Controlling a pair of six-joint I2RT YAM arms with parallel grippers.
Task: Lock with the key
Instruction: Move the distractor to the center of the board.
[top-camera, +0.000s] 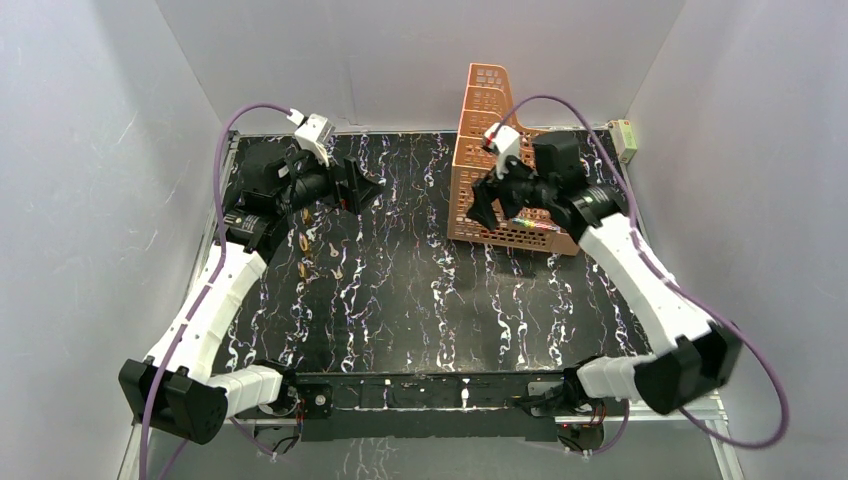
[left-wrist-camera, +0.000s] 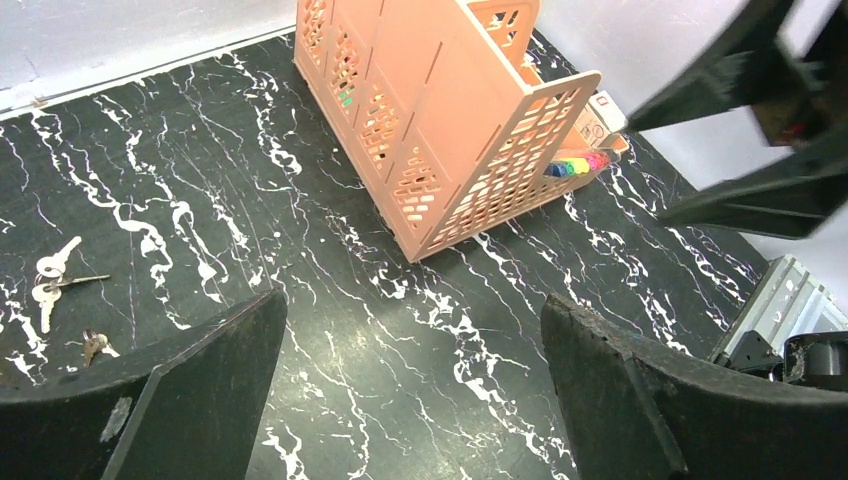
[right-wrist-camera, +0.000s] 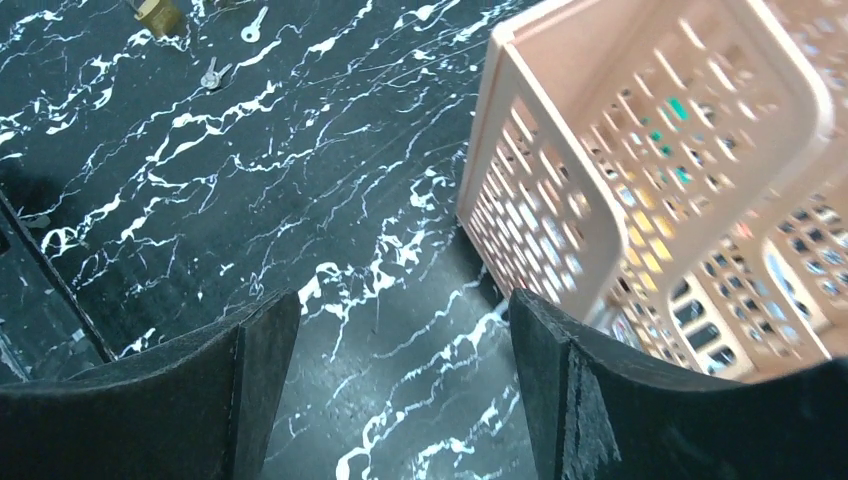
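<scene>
Black marble-veined tabletop fills the enclosure, boxed in by white walls on the left, back and right, with the arm bases along the near edge.

My left gripper hangs above the left rear part of the table with its jaws wide apart and nothing between them. My right gripper is likewise spread and holds nothing. It hovers just beside the near-left corner of the orange latticed organiser, whose rim fills the right half of the right wrist view.

The keys lie loose and flat on the marble at the left, in a small scatter below the left gripper and not far in from the table's left edge. The brass padlock shows only at the very top border of the right wrist view, cut off by it, with two silver keys lying just beside it. I cannot tell from here whether its shackle is closed.

The organiser stands at the back right, against the rear wall, with coloured markers lying in its low front end. A broad run of bare marble separates it from the keys, and the near half of the table toward the bases is open as well. The two grippers face each other across that gap, well apart.
</scene>
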